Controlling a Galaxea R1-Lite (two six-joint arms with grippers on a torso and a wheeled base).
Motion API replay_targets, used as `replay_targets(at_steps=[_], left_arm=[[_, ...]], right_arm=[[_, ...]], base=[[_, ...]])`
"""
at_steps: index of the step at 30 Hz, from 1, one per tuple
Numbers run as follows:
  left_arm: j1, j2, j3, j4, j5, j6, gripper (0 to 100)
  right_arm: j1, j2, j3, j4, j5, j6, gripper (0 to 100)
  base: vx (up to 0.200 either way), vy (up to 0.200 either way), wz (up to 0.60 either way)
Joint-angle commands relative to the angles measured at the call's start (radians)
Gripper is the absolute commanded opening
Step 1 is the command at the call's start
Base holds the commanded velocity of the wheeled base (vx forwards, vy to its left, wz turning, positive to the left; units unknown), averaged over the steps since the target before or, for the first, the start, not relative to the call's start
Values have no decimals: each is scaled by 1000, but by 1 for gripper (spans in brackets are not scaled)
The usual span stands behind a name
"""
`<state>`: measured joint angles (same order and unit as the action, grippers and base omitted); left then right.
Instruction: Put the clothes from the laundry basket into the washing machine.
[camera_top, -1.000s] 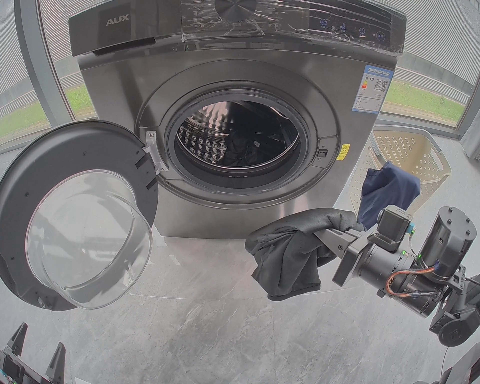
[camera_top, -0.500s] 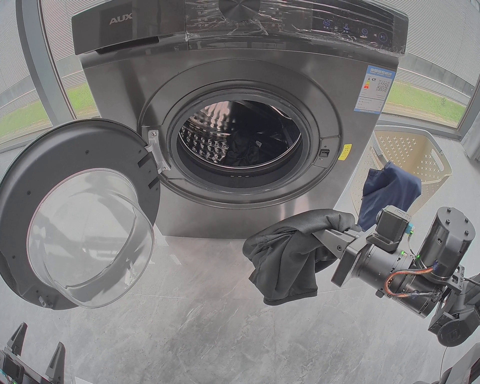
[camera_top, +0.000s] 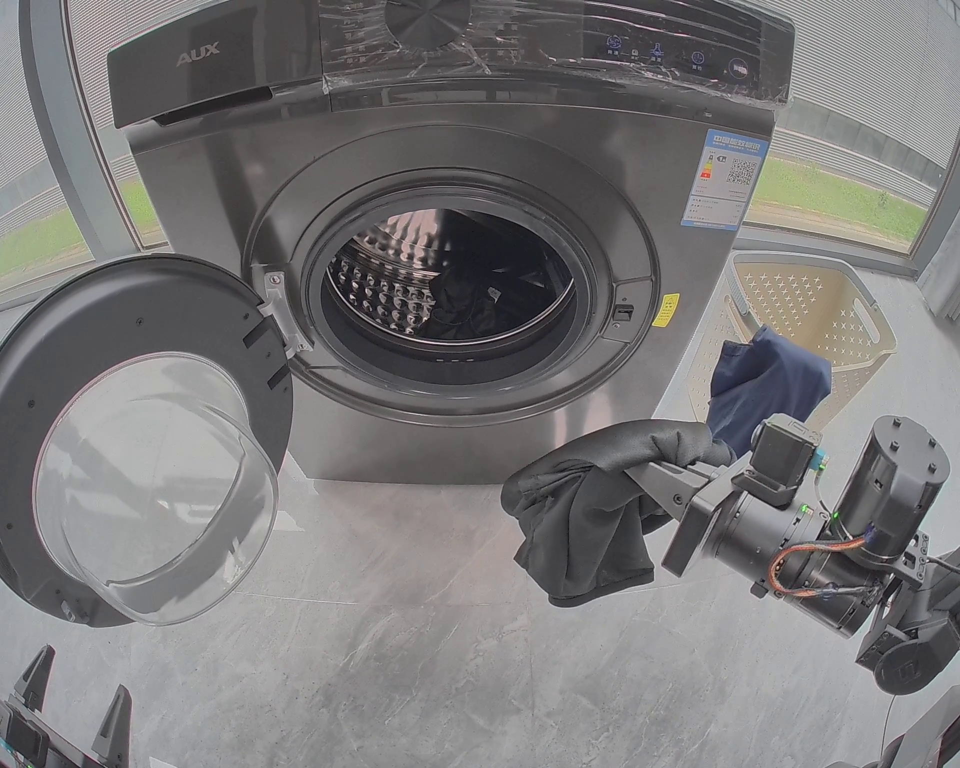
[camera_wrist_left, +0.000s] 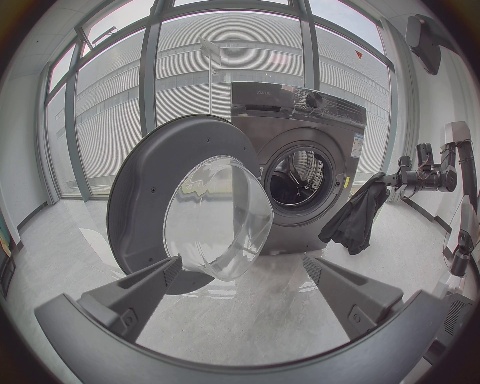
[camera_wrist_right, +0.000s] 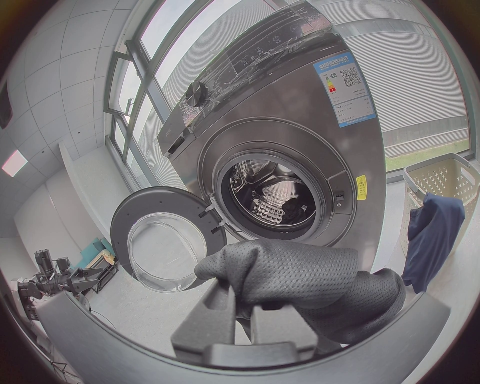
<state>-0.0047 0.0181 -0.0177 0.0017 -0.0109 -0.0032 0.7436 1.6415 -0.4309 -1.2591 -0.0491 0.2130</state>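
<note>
Item: dark grey garment (camera_top: 585, 515).

Head view. Hangs in the air in front of the washing machine (camera_top: 480, 140), below and to the right of its drum opening (camera_top: 445, 280), pinched at a bunched upper fold by the right gripper (camera_top: 672, 480). Judged light, soft, limp and not fragile. The bulk sags under the grip, so trailing cloth could catch on the machine's lower rim. The present hold looks sound. The door (camera_top: 130, 440) is swung fully open to the left of the opening, off the route. The laundry basket (camera_top: 810, 300) is beside the machine's right wall, with a navy garment (camera_top: 765, 385) draped over its rim; its hanging fold is the likely place to grasp it. The left gripper (camera_top: 78, 685) is low, well in front of the machine.

Left wrist view. Left gripper's jaws are spread wide and empty, facing the open door. The dark grey garment dangles off the machine's right front.

Right wrist view. Right gripper's jaws are closed on the grey fold. Dark clothing (camera_wrist_right: 295, 210) already lies in the machine's drum. Nothing stands between garment and opening.
</note>
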Motion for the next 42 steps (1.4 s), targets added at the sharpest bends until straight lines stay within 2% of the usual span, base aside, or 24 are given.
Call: replay_targets(at_steps=[1,6,7,11,14,16,17,18,21,22,23,24,25,26,27,28,31,33,34,35,36,37,38,42], left_arm=[[2,-9,16,0,2,0,100],[6,-10,16,1,9,6,100],[6,-10,16,0,9,6,100],[5,-10,16,0,0,19,100],[3,-10,16,-2,0,8,100],[6,-12,18,-2,3,17,100],[5,-12,16,-16,0,38,100],[6,-13,4,-31,-11,42,100],[17,17,-169,-66,-156,26,100],[18,33,-189,-58,-189,26,100],[15,66,-209,-32,-268,26,100],[15,66,-209,-32,-268,26,100],[11,143,-208,8,-376,25,100],[11,204,-202,11,-420,25,100],[11,221,-200,11,-434,25,100],[9,316,-200,-2,-495,26,100],[3,496,-211,-78,-586,29,100],[-5,609,-211,-161,-617,40,100],[-5,609,-211,-161,-617,40,100],[-47,709,-211,-232,-626,43,100],[-84,752,-211,-259,-626,43,100],[-90,758,-212,-262,-626,42,100],[-163,812,-219,-292,-617,23,100],[-270,939,-239,-327,-564,25,100]], right_arm=[[23,4,-6,0,0,2,0],[34,49,-66,0,2,9,0],[31,95,-106,-3,0,9,0],[25,155,-177,-60,-3,9,0],[28,190,-206,-103,-6,9,0],[31,196,-212,-111,-6,9,0],[36,201,-223,-114,-6,9,0],[40,205,-232,-114,-6,9,0],[59,225,-263,-114,-11,11,0],[60,230,-269,-114,-15,13,0],[63,241,-281,-112,-21,19,0],[63,241,-281,-112,-21,19,0],[68,274,-304,-114,-24,29,0],[62,291,-316,-115,-24,32,0],[60,296,-321,-117,-24,34,0],[57,316,-341,-121,-23,42,0],[56,340,-379,-126,-24,71,0],[56,354,-397,-126,-26,78,0],[56,354,-397,-126,-26,78,0],[56,368,-405,-125,-32,78,0],[57,374,-408,-125,-41,77,0],[57,376,-408,-125,-43,77,0],[60,386,-427,-115,-54,77,0],[59,383,-480,-89,-67,77,0]], base=[[0,0,0],[0,0,0],[0,0,0],[0,0,0],[0,0,0],[0,0,0],[0,0,0],[0,0,0],[0,0,0],[0,0,0],[0,0,0],[0,0,0],[0,0,0],[0,0,0],[0,0,0],[0,0,0],[0,0,0],[0,0,0],[0,0,0],[0,0,0],[0,0,0],[0,0,0],[0,0,0],[0,0,0]])
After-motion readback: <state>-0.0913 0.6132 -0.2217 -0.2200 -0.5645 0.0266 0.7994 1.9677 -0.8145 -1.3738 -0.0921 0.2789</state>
